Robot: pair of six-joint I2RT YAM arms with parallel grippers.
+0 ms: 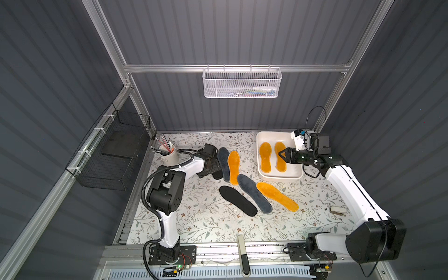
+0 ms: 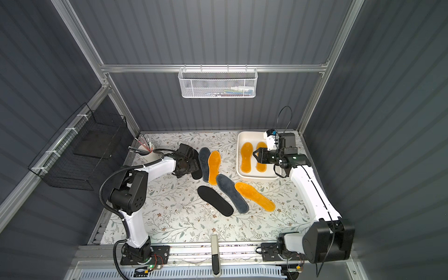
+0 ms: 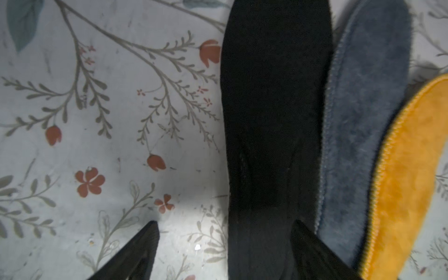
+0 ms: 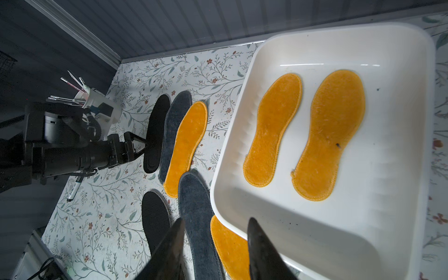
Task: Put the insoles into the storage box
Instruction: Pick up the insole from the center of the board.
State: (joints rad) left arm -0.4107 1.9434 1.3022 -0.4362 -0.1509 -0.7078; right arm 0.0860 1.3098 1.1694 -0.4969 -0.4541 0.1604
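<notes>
Far left: left end effector [image 3: 225, 232], spread wide astride first black insole [image 3: 274, 121] on bench [image 1: 206, 225], not yet clamped. Alongside: grey insole [image 1: 223, 161], orange insole [image 1: 234, 167]. Nearer front: second black insole [image 1: 237, 200], second grey insole [image 1: 254, 194], long orange insole [image 1: 276, 196]. Right rear: storage box [image 1: 278, 176], holding boxed orange pair [image 1: 265, 157]. Above box: right end effector [image 4: 216, 225], parted, empty. Step judged: third pick, two of eight stowed. Next: pinch, lift, carry rightward to box.

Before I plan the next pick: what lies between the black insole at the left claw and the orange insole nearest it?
A dark grey insole, lying alongside both; the left wrist view shows it.
</notes>
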